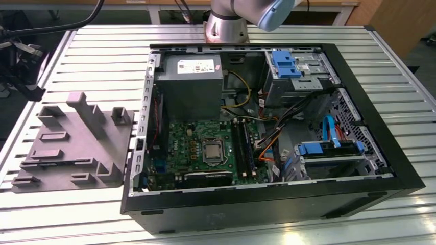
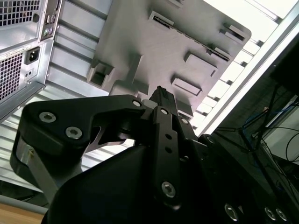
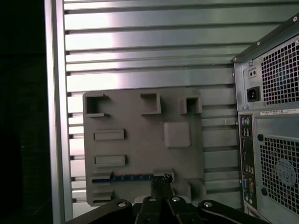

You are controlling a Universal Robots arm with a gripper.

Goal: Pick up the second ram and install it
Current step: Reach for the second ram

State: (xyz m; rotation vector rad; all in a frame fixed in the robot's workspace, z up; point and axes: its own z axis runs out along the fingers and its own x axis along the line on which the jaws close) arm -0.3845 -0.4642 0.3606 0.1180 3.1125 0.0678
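Gripper: in both wrist views the gripper point(image 3: 162, 179) point(image 2: 161, 92) has its black fingers drawn together with nothing between them. It hangs over the grey holder, tips pointing at it.
Memory stick: the second ram point(image 3: 124, 178) shows in the first wrist view as a thin dark-blue strip. It stands on its long edge in a slot of the holder. One end lines up just beside the fingertips; whether they touch it I cannot tell.
Holder: a flat grey holder point(image 3: 140, 140) point(image 2: 154, 42) point(image 1: 75, 148) with raised blocks and narrow slots lies on the table beside the computer.
Table: a ribbed metal table point(image 3: 140, 46) point(image 1: 102, 56) carries both the holder and the computer.
Computer: a black computer case point(image 1: 272, 206) point(image 3: 271, 116) lies on its side with its panel off, at the exterior view's right of the holder.
Inside the case: a green motherboard point(image 1: 197, 143) sits below a grey power supply point(image 1: 187, 87).
Arm: the arm's base point(image 1: 228, 23) stands at the table's far edge, behind the case.
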